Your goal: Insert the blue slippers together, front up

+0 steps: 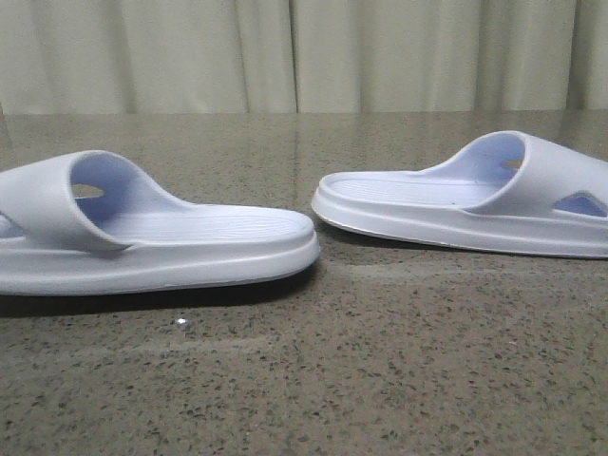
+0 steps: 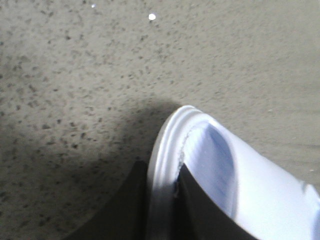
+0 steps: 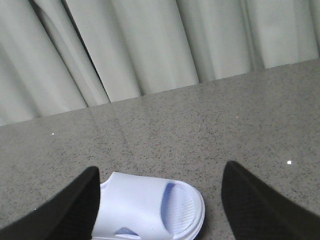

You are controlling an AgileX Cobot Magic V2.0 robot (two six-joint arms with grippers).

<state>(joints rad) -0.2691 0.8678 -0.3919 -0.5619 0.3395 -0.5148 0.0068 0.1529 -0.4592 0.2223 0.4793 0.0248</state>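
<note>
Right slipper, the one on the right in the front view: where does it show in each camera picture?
Front view: right slipper, right of centre on the speckled table.
Left wrist view: not in it; that looks like the other slipper.
Right wrist view: probably it, low between the open right tool's fingers.
Shared landmark: the speckled table.

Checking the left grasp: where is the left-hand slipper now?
Front view: left slipper lies on the table's left side, apart from the right slipper; the left hand grips its rim.
</note>
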